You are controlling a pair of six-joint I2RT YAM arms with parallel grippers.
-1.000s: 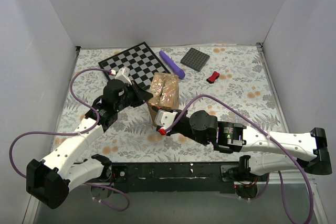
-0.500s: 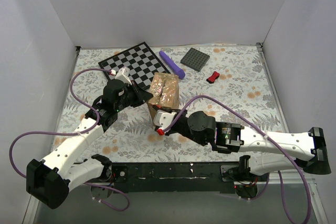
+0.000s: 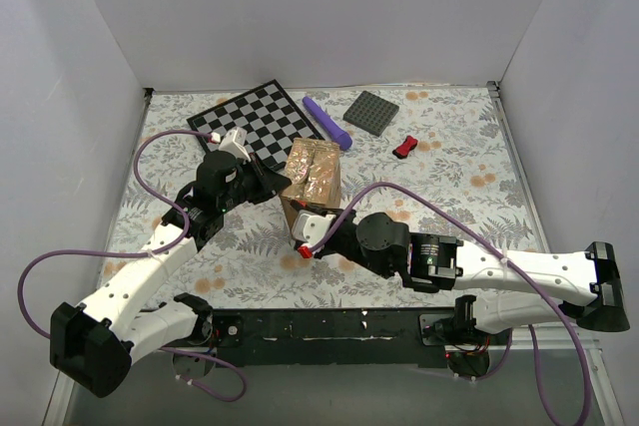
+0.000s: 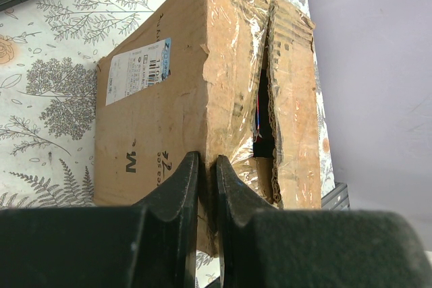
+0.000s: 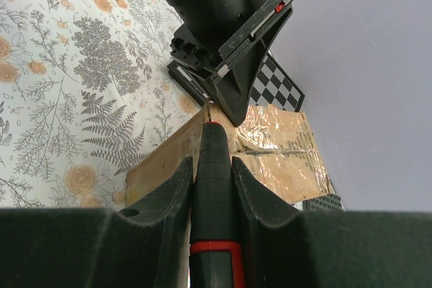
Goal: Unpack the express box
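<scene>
Neither arm is moving; the box is staying put. Left gripper, nearly closed, is bracing the box edge at its fingertips; right gripper is clamping a black tool, tip touching that edge. Top seam is gaping partly; nothing looks unpacked yet.

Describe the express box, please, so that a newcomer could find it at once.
On the floral tablecloth, look just in front of the chessboard. The express box is the brown cardboard carton there, its top covered in glossy, crinkled clear tape. Unlike the flat dark grey plate and purple bar behind it, it stands tall and cube-like.
</scene>
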